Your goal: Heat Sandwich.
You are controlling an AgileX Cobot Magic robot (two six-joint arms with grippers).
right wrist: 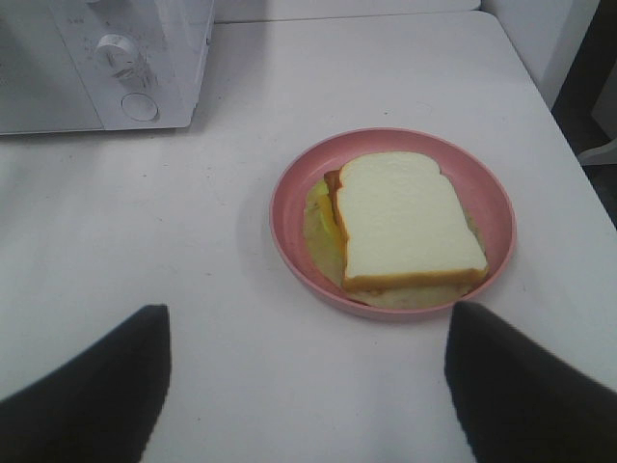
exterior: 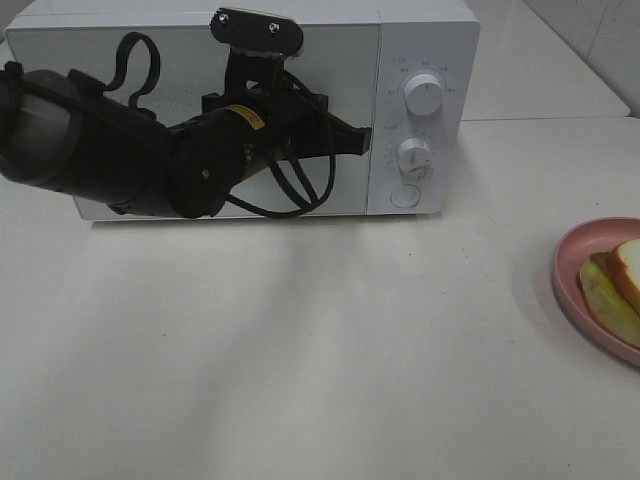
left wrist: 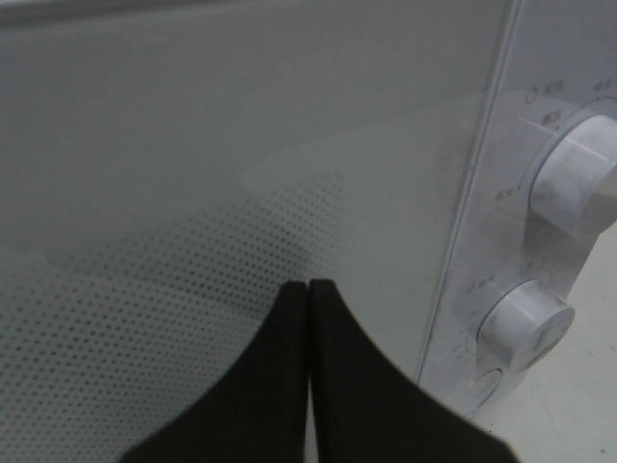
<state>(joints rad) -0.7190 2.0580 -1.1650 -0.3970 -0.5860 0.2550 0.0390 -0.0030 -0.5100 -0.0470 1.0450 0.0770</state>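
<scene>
Sitting on a pink plate (right wrist: 289,207) on the white table (exterior: 300,350), the sandwich (right wrist: 405,222) shows white bread, tan crust, pale lettuce beneath. Left gripper (left wrist: 308,289) pinched together at the microwave (exterior: 425,40) door; right gripper (right wrist: 304,367) spread wide.

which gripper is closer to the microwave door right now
Left. The left gripper, fingers shut, is right up at the microwave door near its right edge. The right gripper is open above the table, off to the right by the sandwich.
</scene>
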